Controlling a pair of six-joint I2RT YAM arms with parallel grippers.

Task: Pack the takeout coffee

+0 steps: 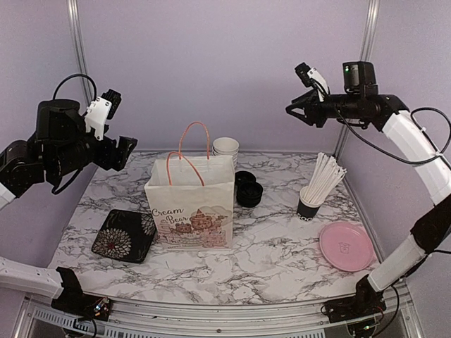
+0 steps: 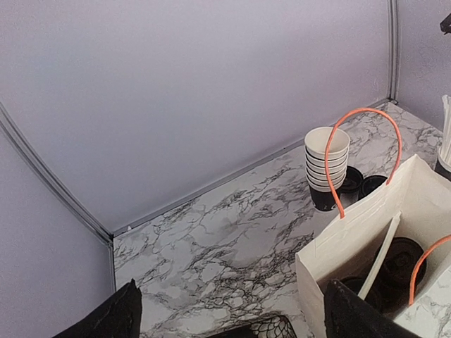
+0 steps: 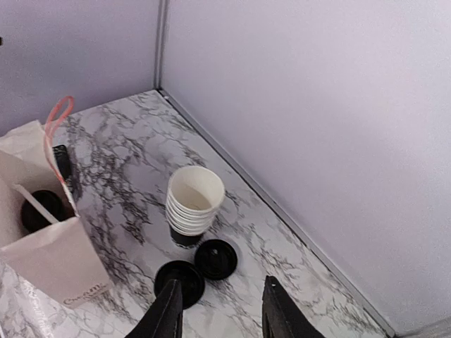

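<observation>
Two takeout coffee cups stand inside the white paper bag (image 1: 190,204); only their black lids show, in the left wrist view (image 2: 402,257) and in the right wrist view (image 3: 36,211). A white straw (image 2: 381,255) leans in the bag beside them. The bag has orange handles and stands upright mid-table. My left gripper (image 1: 127,149) is open and empty, held high left of the bag; its fingers (image 2: 106,320) frame bare table. My right gripper (image 1: 292,110) is open and empty, held high at the back right, above two loose black lids (image 3: 215,259).
A stack of white-lined cups (image 1: 225,148) stands behind the bag, next to the black lids (image 1: 248,189). A black cup of white straws (image 1: 310,204) and a pink plate (image 1: 345,246) are on the right. A black floral tray (image 1: 123,236) lies left of the bag.
</observation>
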